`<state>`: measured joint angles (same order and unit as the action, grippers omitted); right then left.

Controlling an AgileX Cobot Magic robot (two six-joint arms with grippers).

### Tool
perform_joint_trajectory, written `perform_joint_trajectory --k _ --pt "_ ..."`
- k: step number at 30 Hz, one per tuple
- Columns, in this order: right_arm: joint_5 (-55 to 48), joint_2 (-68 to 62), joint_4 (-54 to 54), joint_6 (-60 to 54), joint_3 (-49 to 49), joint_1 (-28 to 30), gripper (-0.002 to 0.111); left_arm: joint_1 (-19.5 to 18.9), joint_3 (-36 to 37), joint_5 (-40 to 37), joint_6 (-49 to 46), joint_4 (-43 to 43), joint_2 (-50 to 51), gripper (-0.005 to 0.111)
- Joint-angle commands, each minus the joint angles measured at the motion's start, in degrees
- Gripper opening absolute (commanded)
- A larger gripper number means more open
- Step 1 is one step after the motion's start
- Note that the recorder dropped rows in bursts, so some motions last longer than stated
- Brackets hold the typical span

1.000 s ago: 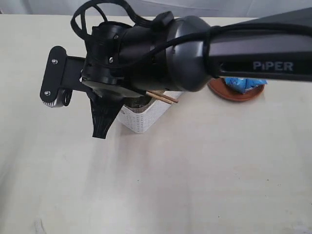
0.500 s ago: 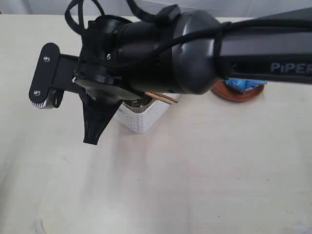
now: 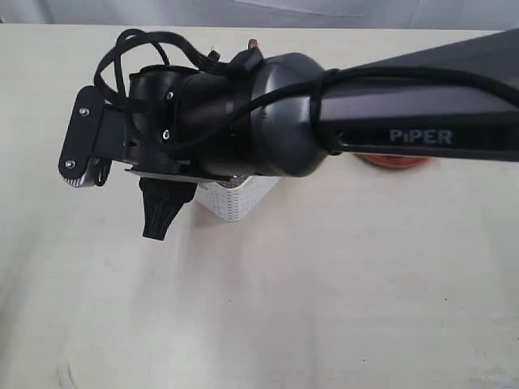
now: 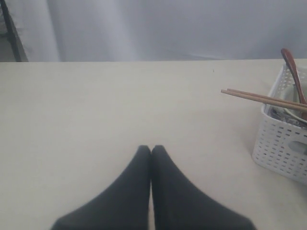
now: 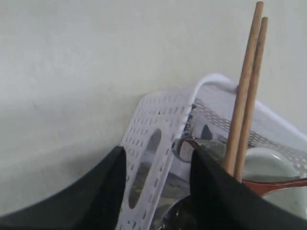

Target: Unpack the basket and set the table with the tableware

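Right gripper (image 5: pixel 158 151) stands parted astride one wall of the basket (image 5: pixel 148 115), gripping nothing. Chopsticks (image 5: pixel 245 96) lean just beside it. Left gripper (image 4: pixel 150 149) is closed and empty.

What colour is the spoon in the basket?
Reddish brown; left wrist view shows the spoon best.

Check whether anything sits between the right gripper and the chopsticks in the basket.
Nothing visible does. The right gripper is open with the basket wall showing between its tips; the chopsticks lean free just beside it, over the bowl.
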<state>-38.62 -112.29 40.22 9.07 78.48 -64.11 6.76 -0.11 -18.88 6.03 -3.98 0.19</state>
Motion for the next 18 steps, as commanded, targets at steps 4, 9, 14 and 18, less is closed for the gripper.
perform_joint_trajectory --k 4,9,14,18 --pt "0.64 -1.2 3.03 1.27 0.05 0.03 0.01 0.41 0.11 0.28 -0.04 -0.26 -0.19 0.0" --pt "0.64 -1.58 4.98 1.27 0.05 0.03 0.0 0.41 0.11 0.28 -0.04 -0.26 -0.19 0.0" --pt "0.17 -0.8 5.22 1.27 0.05 0.03 0.0 0.41 0.11 0.28 -0.04 -0.26 -0.19 0.0" --pt "-0.1 0.83 5.22 2.54 0.05 0.03 0.0 0.41 0.11 0.28 -0.04 -0.26 -0.19 0.0"
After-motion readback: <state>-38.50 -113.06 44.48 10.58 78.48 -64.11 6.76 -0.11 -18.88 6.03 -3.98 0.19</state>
